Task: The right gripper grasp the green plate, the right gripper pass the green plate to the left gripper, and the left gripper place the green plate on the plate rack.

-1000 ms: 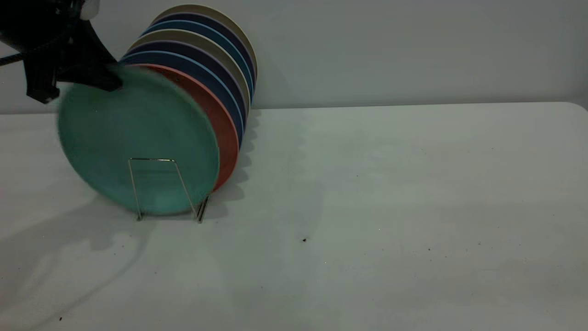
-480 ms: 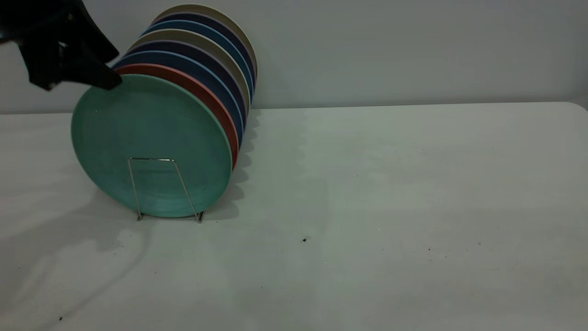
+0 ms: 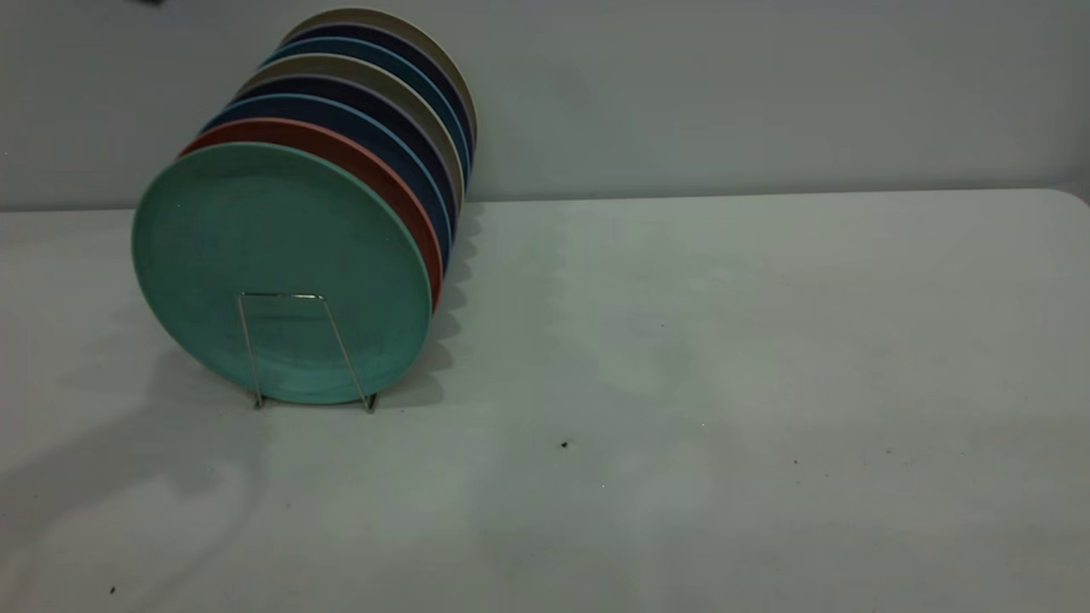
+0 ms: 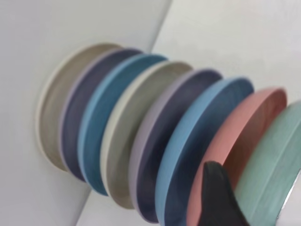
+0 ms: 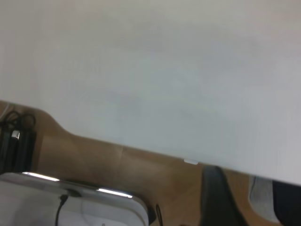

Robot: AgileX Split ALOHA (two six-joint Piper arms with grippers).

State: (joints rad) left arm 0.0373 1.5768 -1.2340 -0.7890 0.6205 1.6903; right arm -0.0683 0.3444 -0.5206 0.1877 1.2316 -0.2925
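Near the far left corner of the tabletop, the green plate stands on its edge in the plate rack. It is the front plate of the row. You see it set just behind the rack's front wire loop and tilted back, touching the pink plate behind it. Nothing grips it.

Behind the pink plate the row runs toward the far edge: a blue plate, then darker blue and beige plates, all tilted the same way and packed close.

Your left tool is out of the exterior view. In the left wrist view only one black part of it shows, above the rims of the pink plate and the green plate and clear of both. From that you cannot tell whether this tool is apart or together.

Your right tool is also out of the exterior view. Its own camera shows one dark part of it over an edge of the tabletop, with a wooden floor beyond. You cannot tell its state either, and it holds nothing that shows.
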